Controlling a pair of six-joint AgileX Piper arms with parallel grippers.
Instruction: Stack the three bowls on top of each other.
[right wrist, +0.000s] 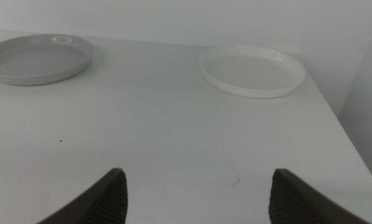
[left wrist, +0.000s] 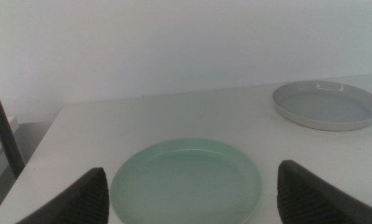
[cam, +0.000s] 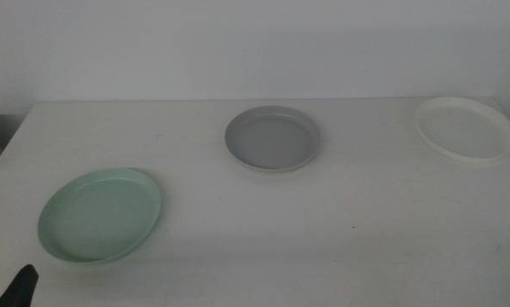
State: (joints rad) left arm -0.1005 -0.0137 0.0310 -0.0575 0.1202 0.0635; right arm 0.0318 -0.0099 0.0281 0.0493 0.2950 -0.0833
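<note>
Three shallow bowls lie apart on the white table. The pale mint green bowl (cam: 100,214) (left wrist: 186,180) is at the front left, the grey bowl (cam: 272,138) (left wrist: 327,104) (right wrist: 38,58) in the middle toward the back, and the white bowl (cam: 465,128) (right wrist: 252,70) at the far right. My left gripper (left wrist: 192,196) is open, its jaws spread wide just short of the green bowl; only a dark tip (cam: 18,288) of it shows in the middle view's bottom left corner. My right gripper (right wrist: 198,196) is open over bare table, well short of the white bowl.
The table (cam: 340,230) ends close behind the bowls at a pale wall. Its right edge runs just past the white bowl. A dark post (left wrist: 2,124) stands off the table's left side.
</note>
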